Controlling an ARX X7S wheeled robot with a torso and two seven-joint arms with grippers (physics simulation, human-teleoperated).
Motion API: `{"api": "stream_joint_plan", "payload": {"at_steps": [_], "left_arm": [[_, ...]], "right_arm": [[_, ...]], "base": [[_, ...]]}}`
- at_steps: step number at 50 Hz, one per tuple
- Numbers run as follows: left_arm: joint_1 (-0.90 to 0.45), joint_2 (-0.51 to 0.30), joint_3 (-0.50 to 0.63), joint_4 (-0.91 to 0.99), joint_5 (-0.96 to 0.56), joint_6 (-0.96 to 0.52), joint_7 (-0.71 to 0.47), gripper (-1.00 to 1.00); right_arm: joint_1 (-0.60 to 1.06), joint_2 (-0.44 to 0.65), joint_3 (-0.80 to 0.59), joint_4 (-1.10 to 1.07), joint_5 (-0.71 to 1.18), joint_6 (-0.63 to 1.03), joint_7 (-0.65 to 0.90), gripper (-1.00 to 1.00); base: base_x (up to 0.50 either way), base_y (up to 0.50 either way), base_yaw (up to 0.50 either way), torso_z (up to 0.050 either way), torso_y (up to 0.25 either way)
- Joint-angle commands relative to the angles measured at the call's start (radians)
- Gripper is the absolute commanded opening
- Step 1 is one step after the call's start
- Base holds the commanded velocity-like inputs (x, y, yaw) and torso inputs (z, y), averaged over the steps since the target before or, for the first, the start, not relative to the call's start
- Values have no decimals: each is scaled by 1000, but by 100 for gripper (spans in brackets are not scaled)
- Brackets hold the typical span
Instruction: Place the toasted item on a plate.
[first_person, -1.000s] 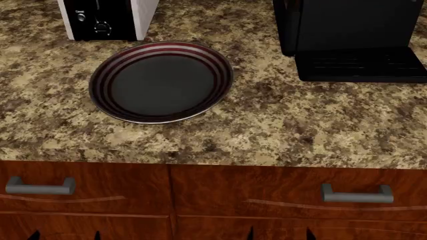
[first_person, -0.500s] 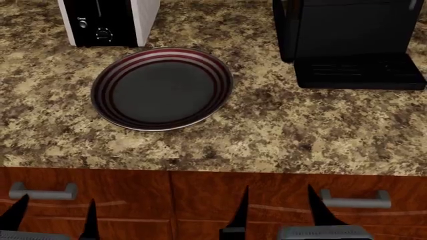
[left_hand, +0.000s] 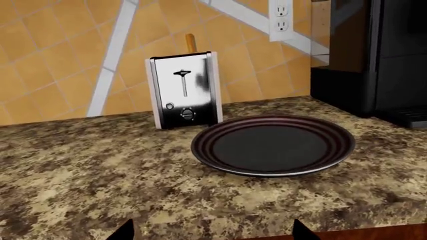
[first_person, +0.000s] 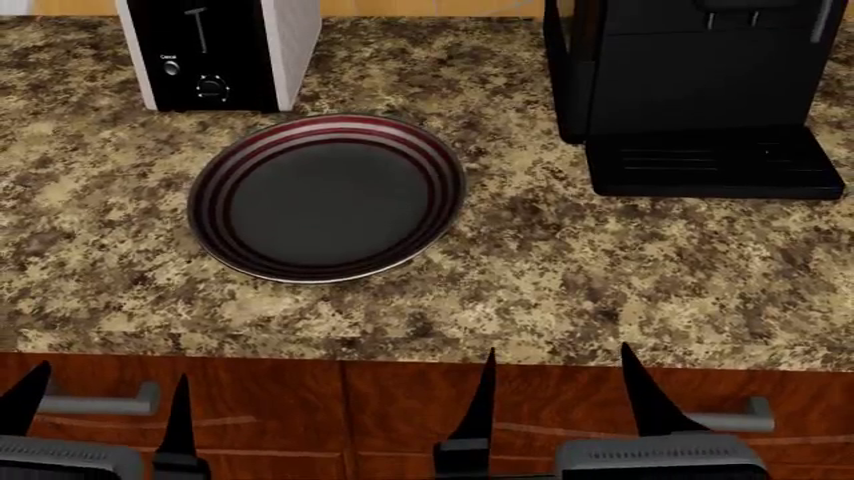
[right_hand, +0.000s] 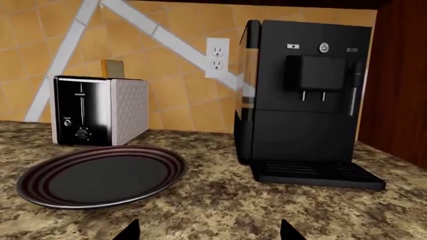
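The plate (first_person: 327, 196), dark grey with red-and-white rings, lies on the granite counter in front of the toaster (first_person: 220, 52). It also shows in the left wrist view (left_hand: 273, 145) and the right wrist view (right_hand: 101, 175). The toasted item sticks up out of the toaster's slot: its orange-brown edge shows in the left wrist view (left_hand: 190, 42) and its beige corner in the right wrist view (right_hand: 112, 68). My left gripper (first_person: 100, 418) and right gripper (first_person: 558, 395) are both open and empty, in front of the counter's front edge.
A black coffee machine (first_person: 687, 85) stands at the back right of the counter. Wooden drawers with grey handles (first_person: 100, 404) run below the counter edge. A tiled wall with a power outlet (right_hand: 217, 57) is behind.
The view has moved up; both grippers have risen into the bottom of the head view, fingers spread. The plate and toaster have not moved on the counter.
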Motion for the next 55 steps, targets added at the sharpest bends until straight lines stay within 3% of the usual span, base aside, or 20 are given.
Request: {"api": "stream_joint_plan", "payload": {"at_steps": [1,7,23,40,55], "left_arm": [[-13,-11,10,21,-5,-35,-13,100],[-13,-14,9,33,-16,-31,-16,100],[-19,-37,18,100,-14,-68,-31,100],[-146,-96,13,243,-5,-267,-20,100],[-172,-107,6,273,-14,-305,-23,100]], "right_arm": [[-2,12,-7,-23,8,10,14,100],[3,19,-20,-35,2,16,21,100],[16,39,-33,-93,4,46,33,100],[109,80,-69,-201,3,173,17,100],[129,91,-74,-251,14,205,25,100]], "base": [[0,0,0,50,0],[0,0,0,50,0],[0,225,0,0,0],[105,19,0,0,0],[174,0,0,0,0]]}}
